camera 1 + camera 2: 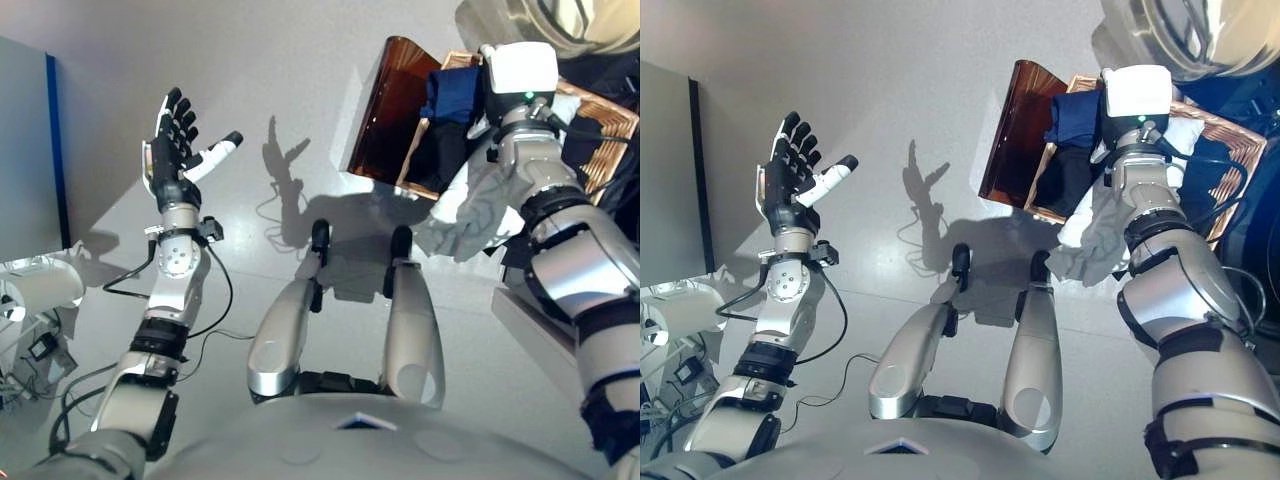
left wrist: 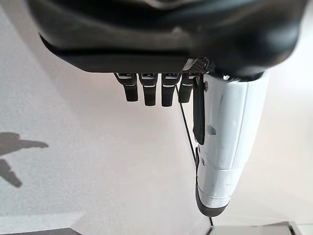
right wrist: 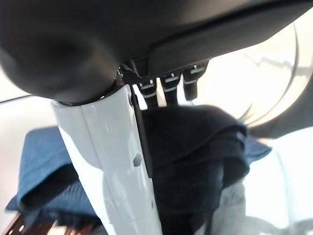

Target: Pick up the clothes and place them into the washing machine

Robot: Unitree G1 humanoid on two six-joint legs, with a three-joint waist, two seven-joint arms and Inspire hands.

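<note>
Nearest to me, my left hand (image 1: 178, 150) is raised over the bare floor on the left, fingers straight and spread with the white-capped thumb out to the side; its wrist view shows nothing between them, so it holds nothing and sits well away from the laundry. Further out on the right, my right hand (image 1: 1137, 100) is over the wicker basket (image 1: 1230, 135), and its wrist view shows the thumb and fingers reaching down onto a dark navy garment (image 3: 195, 147) with a lighter blue cloth (image 3: 44, 166) beside it; the fingertips sink out of sight behind the fabric, but they are still spread and have not closed on it. A pale grey garment (image 1: 1095, 235) drapes over the basket's near edge under my forearm. The clothes lie directly beneath this hand, so the right arm is clearly the one to lift. A brown translucent panel (image 1: 1015, 135) stands just left of the basket. Beyond, at the top right, the washing machine door (image 1: 1200, 40) curves above the basket; I judge the lift must clear the basket rim before swinging up to it.
</note>
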